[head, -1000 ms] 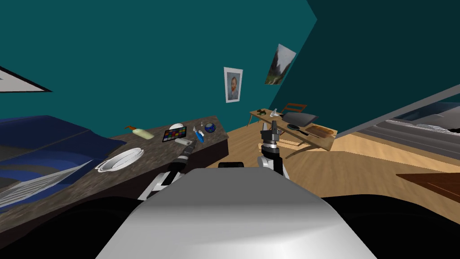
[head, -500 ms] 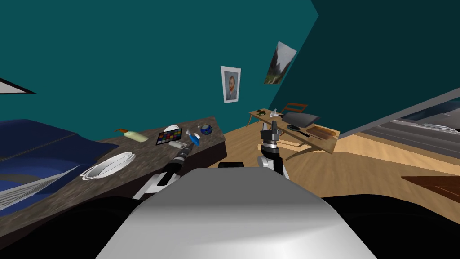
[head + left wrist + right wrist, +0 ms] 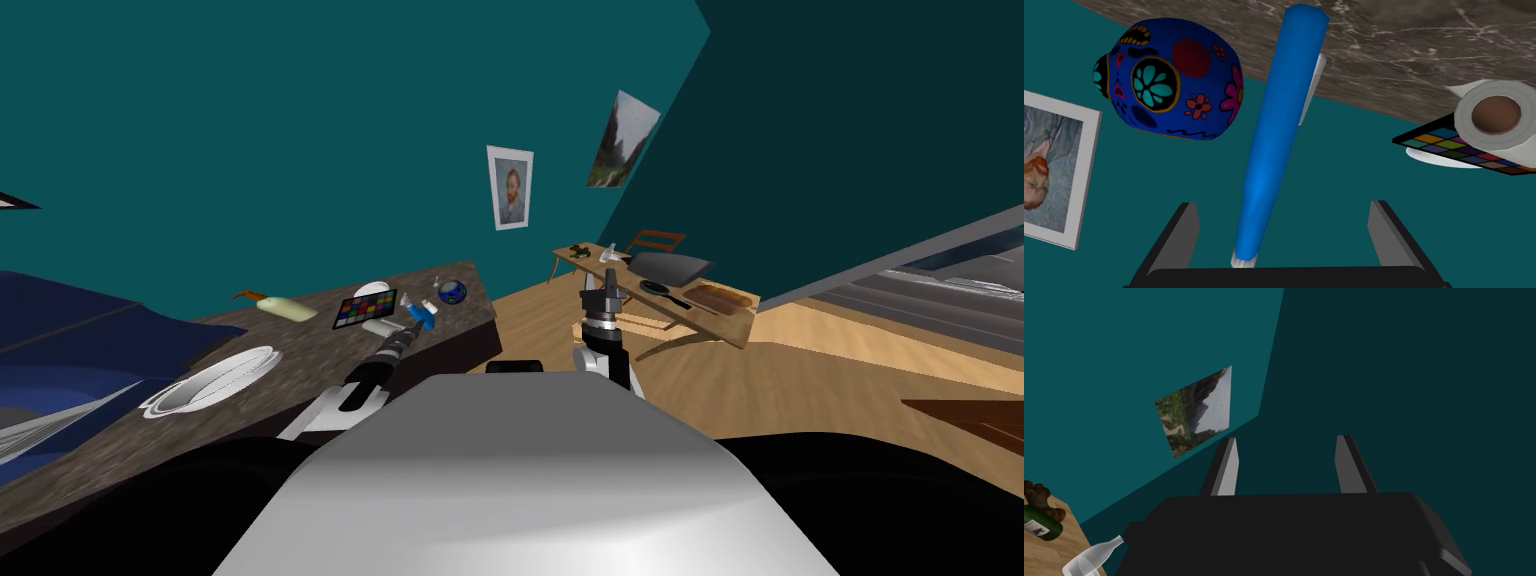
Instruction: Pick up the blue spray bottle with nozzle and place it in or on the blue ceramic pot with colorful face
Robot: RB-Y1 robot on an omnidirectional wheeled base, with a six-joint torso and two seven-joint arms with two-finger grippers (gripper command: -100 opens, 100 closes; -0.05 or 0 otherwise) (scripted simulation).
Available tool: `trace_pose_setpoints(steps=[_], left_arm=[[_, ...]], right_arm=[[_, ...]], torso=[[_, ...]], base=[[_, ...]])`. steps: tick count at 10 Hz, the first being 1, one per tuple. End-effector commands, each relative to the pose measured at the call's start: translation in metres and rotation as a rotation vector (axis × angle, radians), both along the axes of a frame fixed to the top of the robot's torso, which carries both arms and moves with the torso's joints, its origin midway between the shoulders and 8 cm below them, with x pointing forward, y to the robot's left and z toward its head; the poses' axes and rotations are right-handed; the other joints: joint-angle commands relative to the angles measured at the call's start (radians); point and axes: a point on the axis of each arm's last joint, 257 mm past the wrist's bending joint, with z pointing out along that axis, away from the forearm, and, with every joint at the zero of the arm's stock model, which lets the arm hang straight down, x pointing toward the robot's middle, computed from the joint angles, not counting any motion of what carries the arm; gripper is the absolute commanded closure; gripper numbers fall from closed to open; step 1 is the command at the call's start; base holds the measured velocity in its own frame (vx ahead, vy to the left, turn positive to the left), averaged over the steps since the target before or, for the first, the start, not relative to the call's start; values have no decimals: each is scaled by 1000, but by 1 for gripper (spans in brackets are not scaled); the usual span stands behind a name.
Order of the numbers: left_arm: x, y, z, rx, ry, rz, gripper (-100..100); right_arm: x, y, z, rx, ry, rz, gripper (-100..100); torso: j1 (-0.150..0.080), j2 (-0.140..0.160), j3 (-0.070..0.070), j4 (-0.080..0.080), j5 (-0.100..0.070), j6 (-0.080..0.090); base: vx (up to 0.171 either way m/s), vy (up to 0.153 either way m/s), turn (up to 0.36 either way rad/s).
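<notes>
Though lined up on the blue spray bottle (image 3: 1274, 150), not yet gripping it: a reach-and-grasp step, by the look of it. In the left wrist view, bottle running up the frame's middle between the spread fingers of the left hand (image 3: 1283, 204), touching neither, far end toward the marbled tabletop (image 3: 1424, 55); painted blue pot (image 3: 1169, 90) at upper left, just beside the bottle. Next, probably: close squarely on the body, lift, carry across to the pot. Right hand (image 3: 1286, 439) also spread, idle.

Marbled counter (image 3: 285, 358): white bowl (image 3: 212, 381), colour chart (image 3: 363, 309), paper roll (image 3: 381, 326), blue pot (image 3: 452, 292).
</notes>
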Motion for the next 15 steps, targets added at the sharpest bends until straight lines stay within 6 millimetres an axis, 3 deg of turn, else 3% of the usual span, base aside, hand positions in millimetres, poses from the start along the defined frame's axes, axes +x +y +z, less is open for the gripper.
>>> trace_pose_setpoints(steps=[1, 6, 8, 9, 10, 15], left_arm=[[-3, 14, 1, 54, 39, 18, -100], [-13, 48, 6, 184, 128, 60, -100], [-13, 49, 6, 187, 129, 60, -100], [-13, 50, 6, 190, 132, 62, 0], [-14, 65, 4, 188, 135, 87, -100], [-18, 99, 0, 183, 140, 148, -100]], right_arm=[[0, 0, 0, 0, 0, 0, 0], [0, 0, 0, 0, 0, 0, 0], [0, 0, 0, 0, 0, 0, 0], [0, 0, 0, 0, 0, 0, 0], [0, 0, 0, 0, 0, 0, 0], [0, 0, 0, 0, 0, 0, 0]], torso=[[0, 0, 0, 0, 0, 0], [2, 2, 1, 0, 0, 0], [2, 2, 1, 0, 0, 0], [4, 4, 2, 1, 1, 0], [5, 6, 3, 1, 1, 0], [5, 9, 5, 2, 1, 0]], base=[[88, -76, 4], [78, -65, 1], [52, -44, 4], [6, -5, 0], [-19, -12, -205], [-33, -17, -131]])
